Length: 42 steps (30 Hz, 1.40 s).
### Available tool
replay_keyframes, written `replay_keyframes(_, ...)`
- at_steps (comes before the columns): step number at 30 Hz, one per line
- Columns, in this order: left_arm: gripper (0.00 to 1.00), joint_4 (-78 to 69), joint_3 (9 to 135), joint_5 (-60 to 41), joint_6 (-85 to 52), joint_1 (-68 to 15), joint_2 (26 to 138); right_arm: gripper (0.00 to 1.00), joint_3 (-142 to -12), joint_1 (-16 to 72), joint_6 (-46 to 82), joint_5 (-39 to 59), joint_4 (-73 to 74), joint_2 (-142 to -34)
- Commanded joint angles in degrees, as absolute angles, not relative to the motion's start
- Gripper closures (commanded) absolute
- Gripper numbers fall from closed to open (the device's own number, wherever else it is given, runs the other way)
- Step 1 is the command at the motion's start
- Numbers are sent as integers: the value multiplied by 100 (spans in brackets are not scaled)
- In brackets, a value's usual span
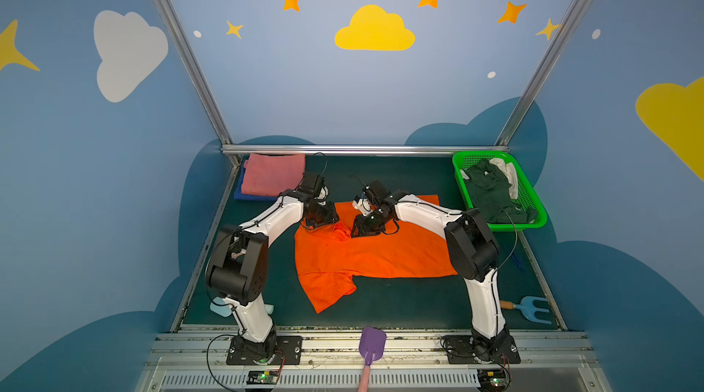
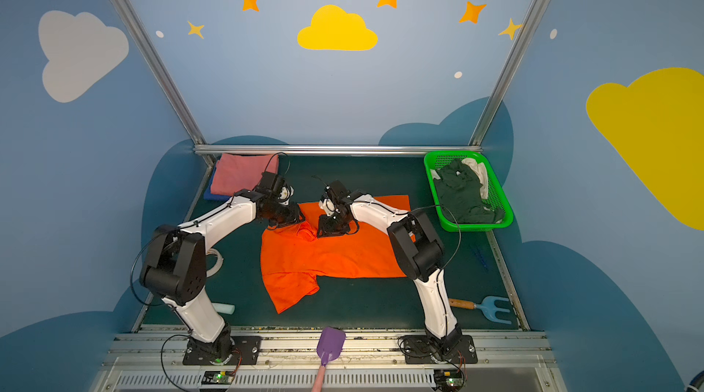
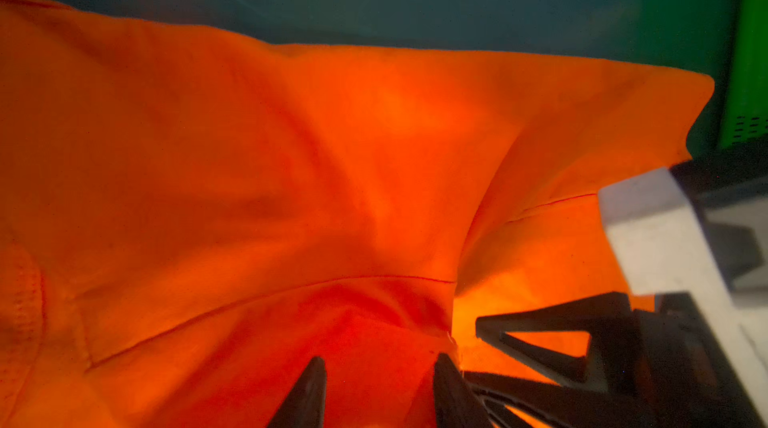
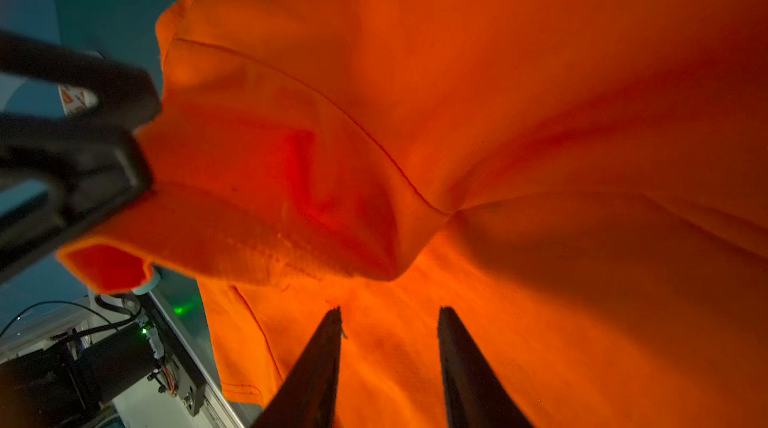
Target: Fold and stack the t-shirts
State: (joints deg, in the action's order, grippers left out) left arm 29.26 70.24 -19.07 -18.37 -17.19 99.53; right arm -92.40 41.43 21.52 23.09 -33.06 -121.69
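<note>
Both my left fingers [image 3: 309,397] and my right fingers [image 4: 320,372] are open, pinching nothing. The orange t-shirt [image 1: 381,253] lies long from side to side on the surface [image 1: 400,310]. Its bunched-up far-left part sits right between them.

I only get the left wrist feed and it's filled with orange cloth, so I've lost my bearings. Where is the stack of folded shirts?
Observer: Back-left corner of the table: a folded pink t-shirt lies on a blue t-shirt.
Operator: Is my other arm gripping anything?
Observer: No, the right hand is open over the orange t-shirt.
Operator: Any laundry left?
Observer: Yes, dark green cloth and white cloth sit in the green basket, back right.
</note>
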Motion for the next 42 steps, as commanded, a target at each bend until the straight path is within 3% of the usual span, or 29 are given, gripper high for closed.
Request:
replay_keyframes(1,57,3171,6733,-1969,-1880,-1760,9740,57,-9319,4260,2243,2200,-3216,-11976)
replay_keyframes(12,52,3025,6039,-1794,-2127,-1758,9373,46,-9766,4738,2348,1389,-3232,-12268)
replay_keyframes(21,53,2982,5796,-1671,-2223,-1749,9457,46,-10532,4843,2405,101,-3735,-12724)
replay_keyframes(42,55,3126,5590,-1401,-2469,-1653,10004,39,-10132,5361,2161,-2521,-4507,-12246)
